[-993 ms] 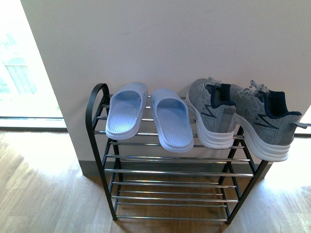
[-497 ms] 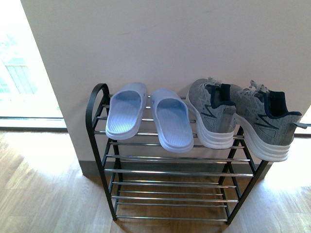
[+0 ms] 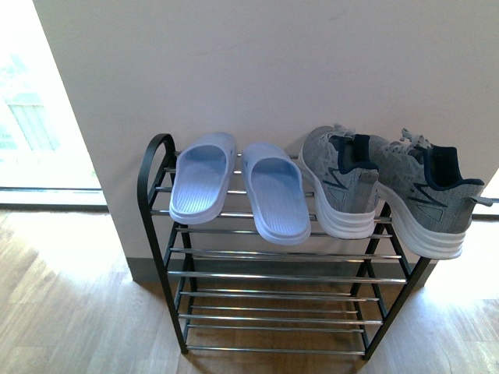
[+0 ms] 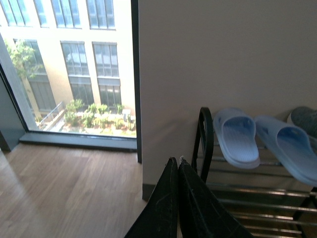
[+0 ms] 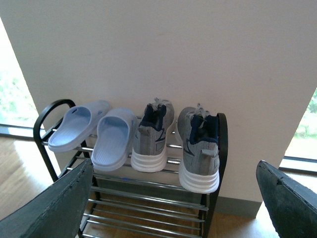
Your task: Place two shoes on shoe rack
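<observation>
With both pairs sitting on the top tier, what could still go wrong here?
1. The right sneaker overhangs the rack's front corner, heel past the rods; a bump could tip it off.
2. The inner slipper also juts past the front rod.
3. The right hand is open facing the rack; advancing might nudge the shoes.

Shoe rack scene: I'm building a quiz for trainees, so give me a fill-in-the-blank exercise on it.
1. Both pairs sit on the shoe rack's ____ tier.
2. The pale blue slippers lie to the ____ of the grey sneakers in the front view.
3. The left gripper's fingers are ____.
4. The right gripper's fingers are ____.

Missing words: top; left; shut; open
</observation>
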Controlling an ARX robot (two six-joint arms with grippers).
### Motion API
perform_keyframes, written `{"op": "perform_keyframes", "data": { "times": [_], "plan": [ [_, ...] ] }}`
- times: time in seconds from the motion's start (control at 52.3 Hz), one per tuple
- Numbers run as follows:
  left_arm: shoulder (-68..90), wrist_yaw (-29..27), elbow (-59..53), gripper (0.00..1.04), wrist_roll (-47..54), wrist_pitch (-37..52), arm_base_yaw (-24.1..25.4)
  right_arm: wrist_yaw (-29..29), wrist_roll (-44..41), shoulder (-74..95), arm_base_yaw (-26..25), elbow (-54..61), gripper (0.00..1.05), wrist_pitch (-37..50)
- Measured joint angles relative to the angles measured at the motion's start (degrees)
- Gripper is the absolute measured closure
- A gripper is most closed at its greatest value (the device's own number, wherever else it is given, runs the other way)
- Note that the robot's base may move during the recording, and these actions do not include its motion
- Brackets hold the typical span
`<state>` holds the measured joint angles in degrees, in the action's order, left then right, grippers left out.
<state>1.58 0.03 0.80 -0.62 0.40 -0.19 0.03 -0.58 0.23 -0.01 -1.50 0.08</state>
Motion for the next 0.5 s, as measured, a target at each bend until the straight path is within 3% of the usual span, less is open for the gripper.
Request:
{"op": "perform_keyframes", "data": {
  "times": [0.344,0.497],
  "plan": [
    [-0.63,-0.02,0.0,1.03,-0.02,-0.44,0.04,0.0,0.0,0.02,-0.02,0.0,0.09,0.0],
    [-0.66,-0.02,0.0,0.76,0.0,-0.44,0.04,0.0,0.0,0.02,0.0,0.0,0.09,0.0]
  ]
}}
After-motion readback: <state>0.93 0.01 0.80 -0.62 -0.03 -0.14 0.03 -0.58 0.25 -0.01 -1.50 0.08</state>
